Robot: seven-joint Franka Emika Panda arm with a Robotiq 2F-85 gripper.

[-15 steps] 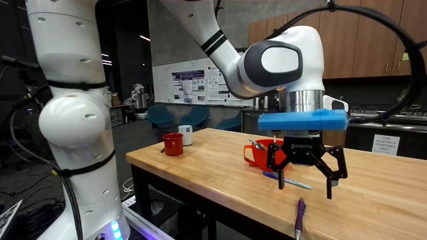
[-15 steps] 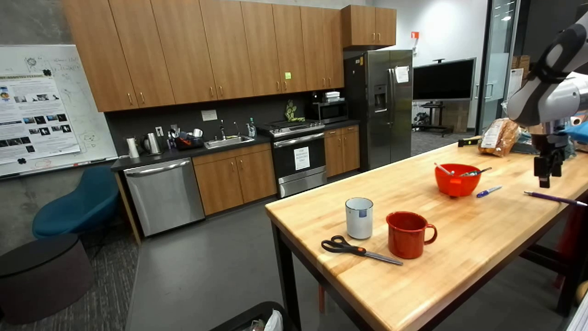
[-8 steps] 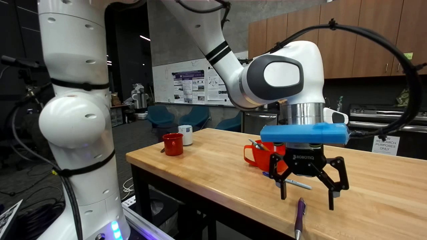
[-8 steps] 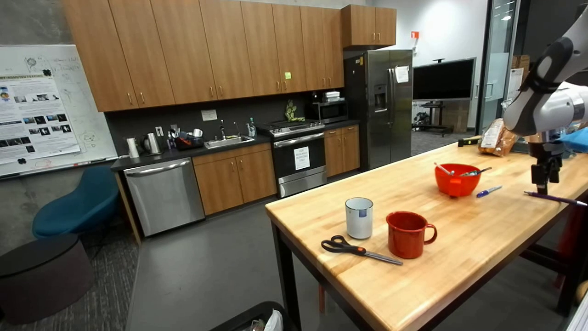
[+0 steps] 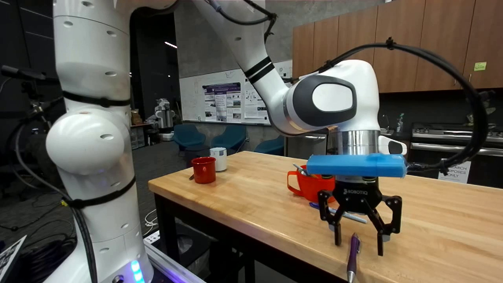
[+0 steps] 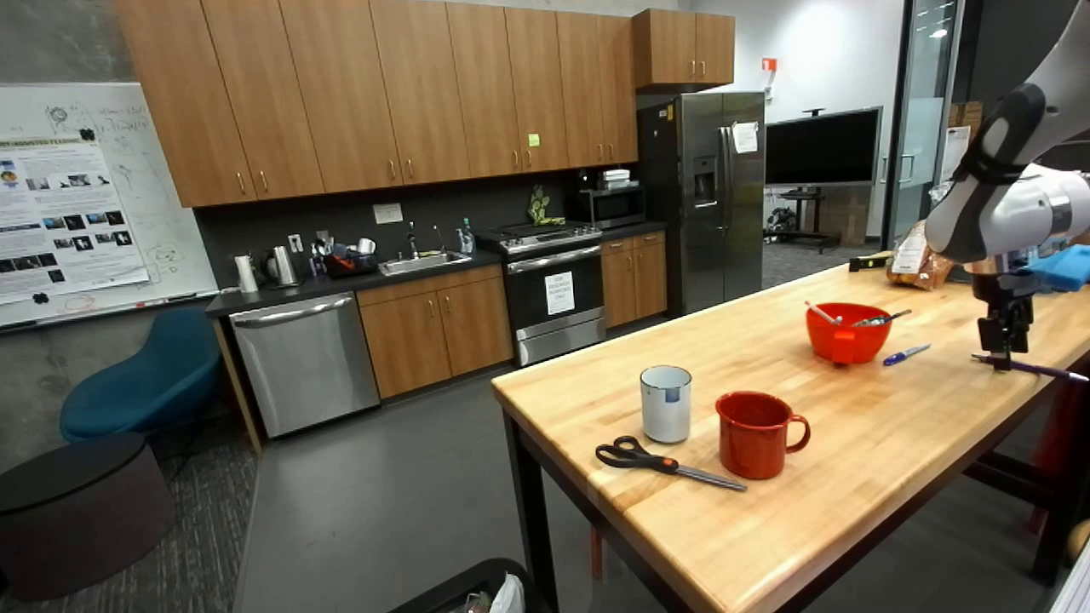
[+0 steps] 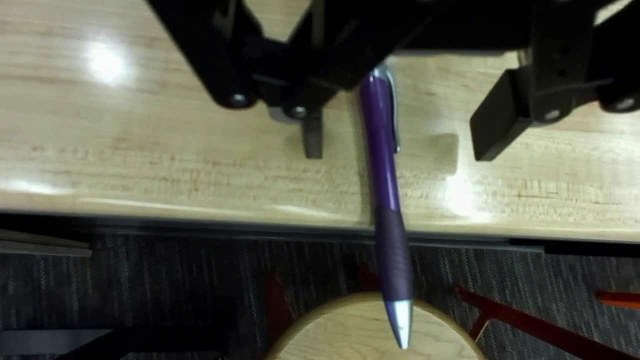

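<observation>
The fingers (image 7: 497,122) stand spread, one on each side of the purple pen (image 7: 381,150), and I can see a gap between each of them and the barrel; they pinch nothing. The pen lies on the bench (image 5: 235,196), crossing its edge so that the silver point sticks out past the wood. I'd judge the lining-up mostly done, since the pen sits between the fingers near its clip; the grip is not yet made and the pen is not off the bench. Whether the fingers touch the bench, I can't tell from here.

Beyond them, the red-orange bowl (image 6: 867,345) already has a few slim, pen-like things (image 6: 890,317) in it, while a blue pen (image 6: 905,355) lies on the bench just beside it.

For writing, the black housing (image 5: 357,202) above the fingers says "ROBOTIQ" in pale letters. A paper sign (image 5: 456,177) on the oven (image 5: 487,169) is partly covered by a cable (image 5: 480,118); "ONLY" is the one word I read with confidence. The posters (image 5: 222,100) on the whiteboard (image 5: 192,98) carry print too small for me to make out, and I find no lettering on the purple pen.
</observation>
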